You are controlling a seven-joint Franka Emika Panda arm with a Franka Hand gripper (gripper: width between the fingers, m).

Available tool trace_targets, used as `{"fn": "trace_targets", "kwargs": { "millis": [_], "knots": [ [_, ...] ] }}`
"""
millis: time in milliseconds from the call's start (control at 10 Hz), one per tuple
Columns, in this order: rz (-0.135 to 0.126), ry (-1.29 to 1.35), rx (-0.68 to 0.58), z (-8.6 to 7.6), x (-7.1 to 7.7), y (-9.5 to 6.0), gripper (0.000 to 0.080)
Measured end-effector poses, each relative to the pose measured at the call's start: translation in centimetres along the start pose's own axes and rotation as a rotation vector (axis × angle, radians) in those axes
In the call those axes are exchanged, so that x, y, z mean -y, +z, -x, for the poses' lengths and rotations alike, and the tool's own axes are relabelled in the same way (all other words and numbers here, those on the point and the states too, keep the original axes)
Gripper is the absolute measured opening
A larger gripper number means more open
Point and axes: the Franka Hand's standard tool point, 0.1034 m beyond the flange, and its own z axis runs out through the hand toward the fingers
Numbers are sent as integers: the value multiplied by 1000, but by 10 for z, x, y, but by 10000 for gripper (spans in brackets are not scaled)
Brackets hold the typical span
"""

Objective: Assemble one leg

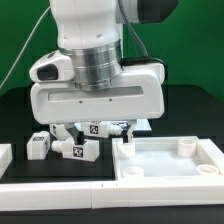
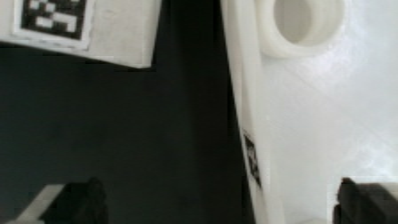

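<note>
The large white square panel (image 1: pixel 165 160) lies at the exterior view's right, with round corner sockets (image 1: pixel 183 146). Four white legs with marker tags lie on the black table: one (image 1: pixel 39 146) at the exterior view's left, two (image 1: pixel 78 152) beside it, and one (image 1: pixel 95 128) just under the hand. My gripper (image 1: pixel 96 133) hangs low by the panel's far-left corner. In the wrist view my gripper (image 2: pixel 221 205) is open, its dark fingertips (image 2: pixel 71 205) wide apart astride the panel's edge (image 2: pixel 244 120). Nothing is held. A socket (image 2: pixel 306 25) and a tagged leg (image 2: pixel 63 28) show further off.
A white raised rim (image 1: pixel 60 190) runs along the front of the table. A white block (image 1: pixel 4 155) sits at the exterior view's far left. A green wall stands behind the arm.
</note>
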Motion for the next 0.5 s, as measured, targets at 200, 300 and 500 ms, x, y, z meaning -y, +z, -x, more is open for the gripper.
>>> {"fn": "trace_targets", "kwargs": {
  "millis": [200,300,500],
  "knots": [
    [-1,0,6,1,0,0,649],
    [-2,-1,37,4,-3,-1,649],
    [-2,15,184,12,-30,-21,649]
  ]
}}
